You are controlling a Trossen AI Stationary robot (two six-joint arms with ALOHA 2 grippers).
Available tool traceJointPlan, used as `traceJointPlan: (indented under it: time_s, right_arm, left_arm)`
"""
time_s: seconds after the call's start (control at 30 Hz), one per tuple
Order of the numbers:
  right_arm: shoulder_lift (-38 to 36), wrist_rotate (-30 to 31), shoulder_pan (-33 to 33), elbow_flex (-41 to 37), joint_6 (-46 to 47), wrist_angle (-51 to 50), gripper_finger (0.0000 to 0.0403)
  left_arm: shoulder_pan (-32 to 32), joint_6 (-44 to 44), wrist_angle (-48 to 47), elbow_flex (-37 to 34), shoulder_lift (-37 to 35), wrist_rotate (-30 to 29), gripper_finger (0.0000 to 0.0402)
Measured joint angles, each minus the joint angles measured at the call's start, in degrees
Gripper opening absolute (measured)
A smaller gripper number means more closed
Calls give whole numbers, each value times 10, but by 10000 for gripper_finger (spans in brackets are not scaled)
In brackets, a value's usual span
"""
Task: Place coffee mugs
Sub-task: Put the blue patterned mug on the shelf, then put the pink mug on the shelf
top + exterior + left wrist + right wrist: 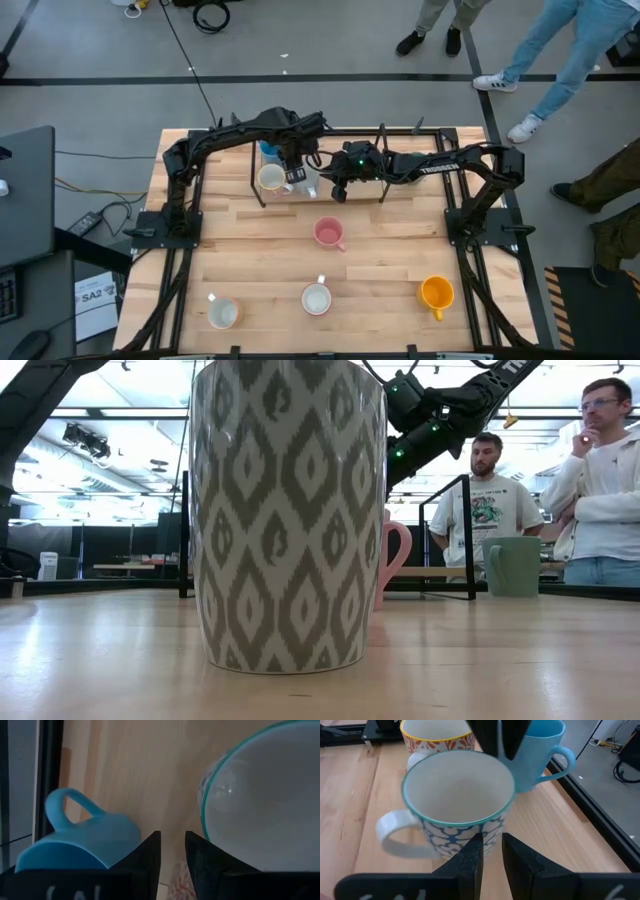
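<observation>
1. Left hand [292, 172] positioned upper centre of the high view, between the blue mug [269, 152] and the teal-rimmed mug [457, 800]; narrowly parted, grasping nothing.
2. Right hand [338, 188] just right of the teal-rimmed mug; narrowly parted, empty.
3. Pink mug [329, 233] at the table [380, 270] centre; orange mug [437, 293] lower right.

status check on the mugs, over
Left gripper and right gripper both over the back mug cluster, holding nothing. Teal-rimmed mug between them; blue mug and orange-patterned mug crowd it.
</observation>
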Motion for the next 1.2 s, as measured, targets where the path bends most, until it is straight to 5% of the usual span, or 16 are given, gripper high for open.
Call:
traceJointPlan:
  time_s: [0.43,0.77,1.2]
  right_arm:
    - [-3,0,0,0,0,0,77]
    - [-81,0,-4,0,0,-10,77]
    - [-222,-42,16,0,33,-79,77]
  left_arm:
    - [-2,-13,-11,1,-41,-34,96]
    - [-20,-64,-26,2,-135,-33,96]
    - [-171,-171,-40,1,-199,-56,96]
